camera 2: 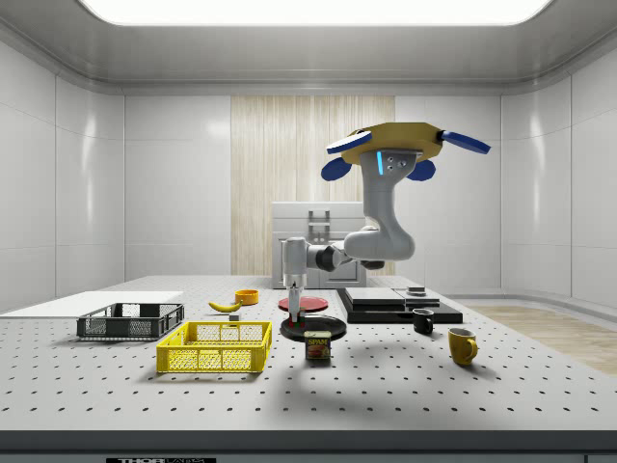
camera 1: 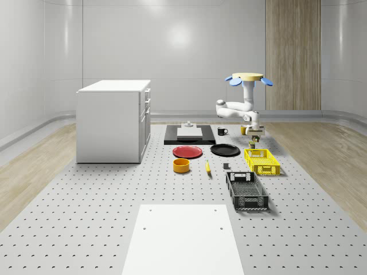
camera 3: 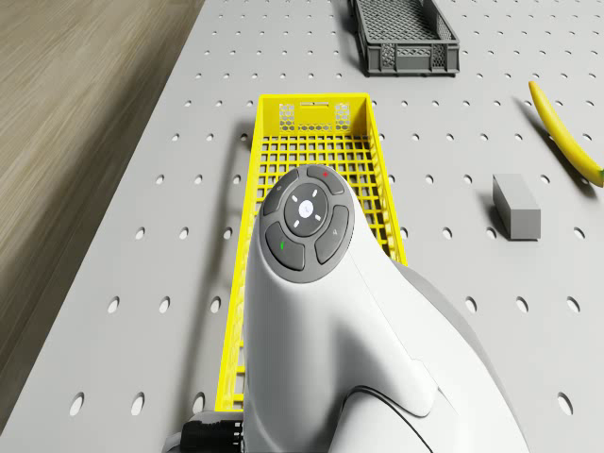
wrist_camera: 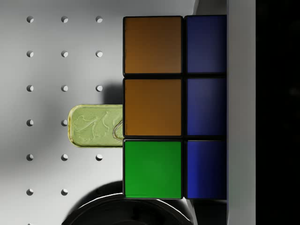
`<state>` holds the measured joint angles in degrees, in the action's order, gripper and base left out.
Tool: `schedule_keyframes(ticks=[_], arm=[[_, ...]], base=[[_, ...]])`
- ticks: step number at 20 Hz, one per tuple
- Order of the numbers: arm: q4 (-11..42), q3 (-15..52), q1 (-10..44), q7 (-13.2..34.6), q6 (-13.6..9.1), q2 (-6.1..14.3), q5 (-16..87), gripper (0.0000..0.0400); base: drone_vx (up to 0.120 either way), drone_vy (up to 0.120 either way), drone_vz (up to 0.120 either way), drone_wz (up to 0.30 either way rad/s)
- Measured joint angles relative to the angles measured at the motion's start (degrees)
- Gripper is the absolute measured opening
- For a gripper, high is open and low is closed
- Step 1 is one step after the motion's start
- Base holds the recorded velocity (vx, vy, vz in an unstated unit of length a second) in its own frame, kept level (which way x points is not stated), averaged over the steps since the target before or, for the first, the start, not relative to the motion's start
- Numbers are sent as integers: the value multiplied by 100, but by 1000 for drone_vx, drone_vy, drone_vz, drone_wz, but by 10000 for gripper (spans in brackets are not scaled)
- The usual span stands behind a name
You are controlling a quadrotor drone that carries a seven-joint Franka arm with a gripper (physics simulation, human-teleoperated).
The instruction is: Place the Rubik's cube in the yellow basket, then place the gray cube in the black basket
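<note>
Just past the far end of the yellow basket (camera 1: 262,161), the drone (camera 1: 249,78) hovers over the table (camera 1: 86,217) with its arm bent down. The gripper (camera 2: 294,286) hangs near a small tin (camera 2: 318,345), fingers closed tight on the Rubik's cube (wrist_camera: 174,108), well off the table. The gray cube (camera 3: 516,207) lies near the banana (camera 3: 566,132), with the black basket (camera 1: 246,191) further along.

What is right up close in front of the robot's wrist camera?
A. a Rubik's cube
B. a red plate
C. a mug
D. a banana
A: the wrist view shows the Rubik's cube very close, with orange, green and blue squares, so it seems to sit in the gripper.
</note>
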<state>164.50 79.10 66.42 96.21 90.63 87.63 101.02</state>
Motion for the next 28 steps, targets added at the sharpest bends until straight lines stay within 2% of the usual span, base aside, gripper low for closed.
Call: schedule_keyframes(ticks=[28], arm=[[-5, 19, 27, 21, 125, 134, -53, 325]], base=[[120, 0, 0, 0]])
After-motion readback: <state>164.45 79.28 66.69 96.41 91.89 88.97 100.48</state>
